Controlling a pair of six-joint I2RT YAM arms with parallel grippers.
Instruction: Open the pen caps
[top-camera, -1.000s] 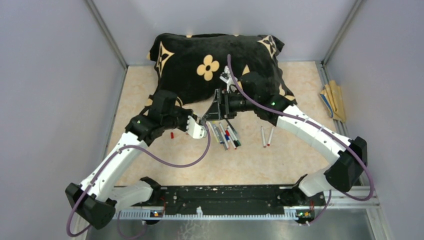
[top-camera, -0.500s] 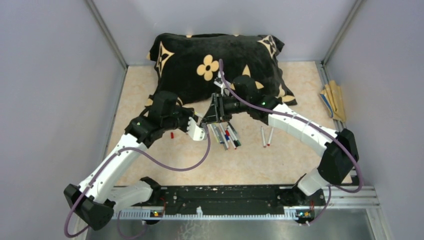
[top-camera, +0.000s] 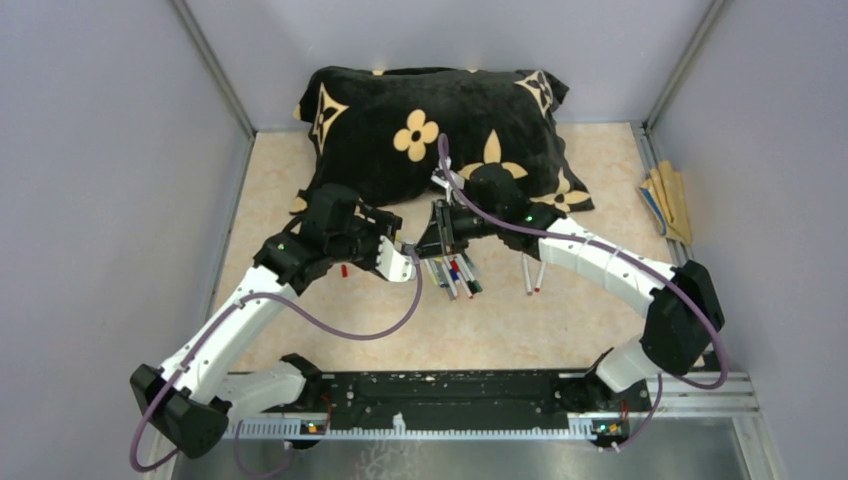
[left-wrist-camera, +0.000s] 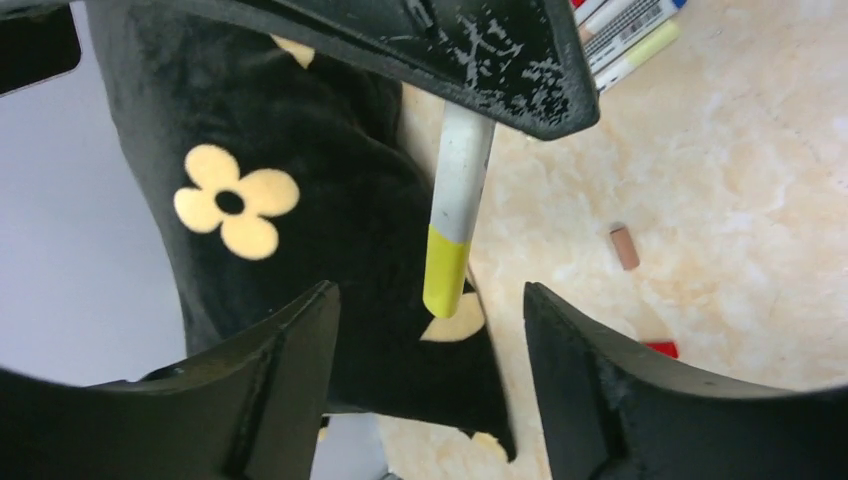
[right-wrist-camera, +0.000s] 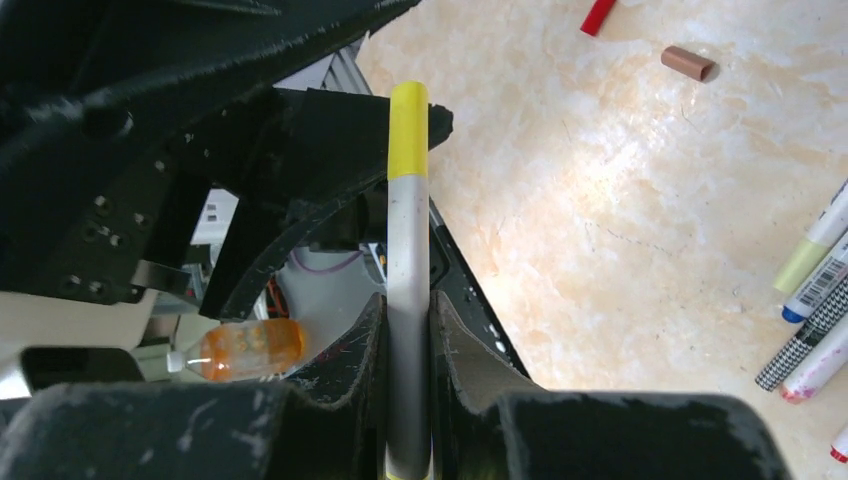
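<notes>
The right gripper (right-wrist-camera: 408, 312) clamps the pen (right-wrist-camera: 407, 250) by its barrel, and the yellow cap (left-wrist-camera: 446, 270) sits between the spread left gripper (left-wrist-camera: 428, 298) fingers, touching neither, which the overhead view hides.

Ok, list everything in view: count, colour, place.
held pen: one, grey barrel, in the right pincer
yellow cap: one, on the held pen
loose pens: several, mixed cap colours, clustered mid-table
pen pair: two, white, right of the cluster
red cap: one, loose on the table
brown cap: one, near the red cap
cushion: one, black with cream flowers, at the back
tan cloth: one, folded, right edge
table: beige, marbled
left pincer: open, at the yellow cap's end
right pincer: shut on the held pen
</notes>
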